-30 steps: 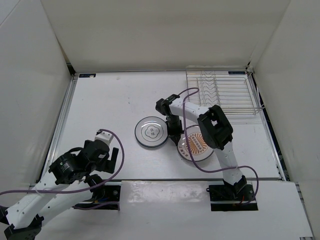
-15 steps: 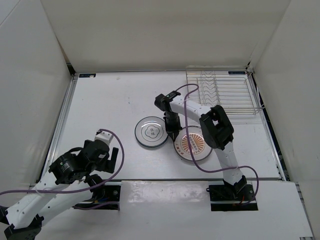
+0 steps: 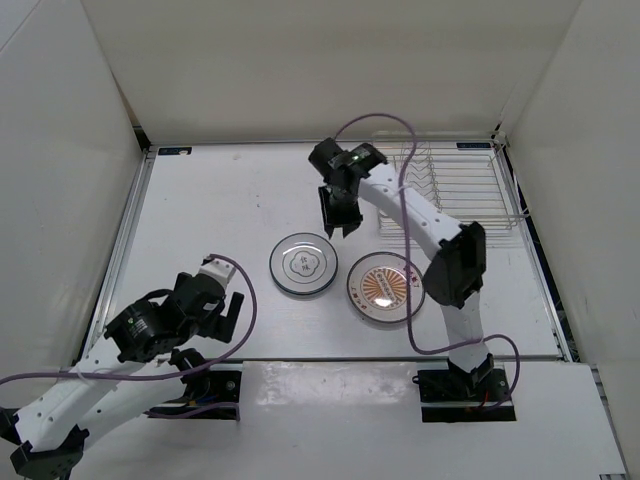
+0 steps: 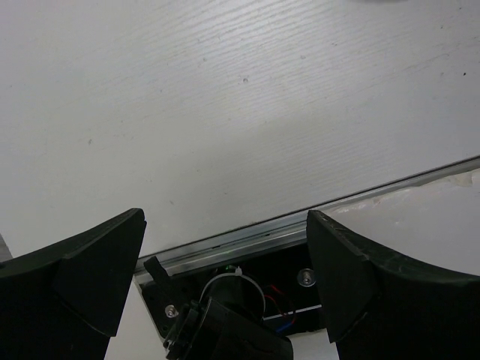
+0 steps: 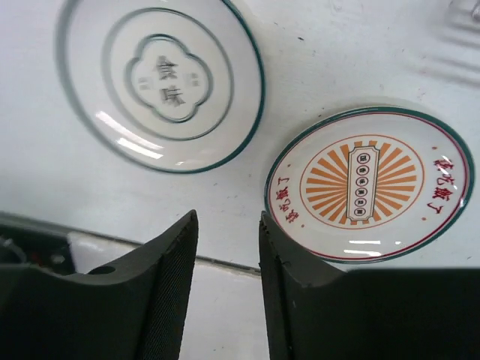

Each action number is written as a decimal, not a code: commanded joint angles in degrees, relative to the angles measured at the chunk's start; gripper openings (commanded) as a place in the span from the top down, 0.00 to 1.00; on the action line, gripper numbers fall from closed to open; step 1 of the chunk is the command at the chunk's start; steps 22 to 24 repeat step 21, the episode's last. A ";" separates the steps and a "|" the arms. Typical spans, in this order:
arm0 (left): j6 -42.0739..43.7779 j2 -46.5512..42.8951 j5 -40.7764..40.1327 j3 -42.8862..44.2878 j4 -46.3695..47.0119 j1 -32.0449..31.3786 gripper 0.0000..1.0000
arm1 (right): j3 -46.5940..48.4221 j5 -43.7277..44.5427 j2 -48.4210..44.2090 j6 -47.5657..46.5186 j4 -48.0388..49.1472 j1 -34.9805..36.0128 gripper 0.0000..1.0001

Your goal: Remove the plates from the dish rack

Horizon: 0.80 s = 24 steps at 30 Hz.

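Two plates lie flat on the white table. The one with the dark scalloped outline [image 3: 303, 265] is on the left and the orange sunburst plate [image 3: 385, 288] is just right of it. Both also show in the right wrist view, the scalloped plate [image 5: 161, 79] and the sunburst plate [image 5: 367, 184]. A third plate is not in view. The dish rack [image 3: 455, 185] stands at the far right and no plate shows in it. My right gripper [image 3: 338, 215] [image 5: 227, 217] is open and empty, raised above the table behind the plates. My left gripper [image 3: 225, 315] [image 4: 225, 217] is open and empty near the front edge.
White walls enclose the table on three sides. A metal rail [image 4: 300, 225] runs along the near table edge above the left arm's base [image 4: 225, 322]. The right arm's purple cable [image 3: 375, 125] loops over the rack's left end.
My right gripper has left the sunburst plate's left edge, risen and moved away toward the far side. The plate has shifted slightly and lies flat. The left arm has shifted slightly.
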 commanded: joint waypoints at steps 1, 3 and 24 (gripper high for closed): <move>2.92 0.56 0.14 2.72 4.21 0.30 0.00 | 4.78 -2.25 -8.35 -3.88 -9.96 -0.51 0.58; 4.66 1.70 -0.39 4.64 6.40 0.22 0.00 | 3.73 -7.45 -13.44 -5.47 -9.78 -0.60 0.56; 7.04 26.83 10.76 30.48 5.36 7.68 0.00 | -15.08 9.86 -40.70 -8.72 -0.12 -0.95 0.29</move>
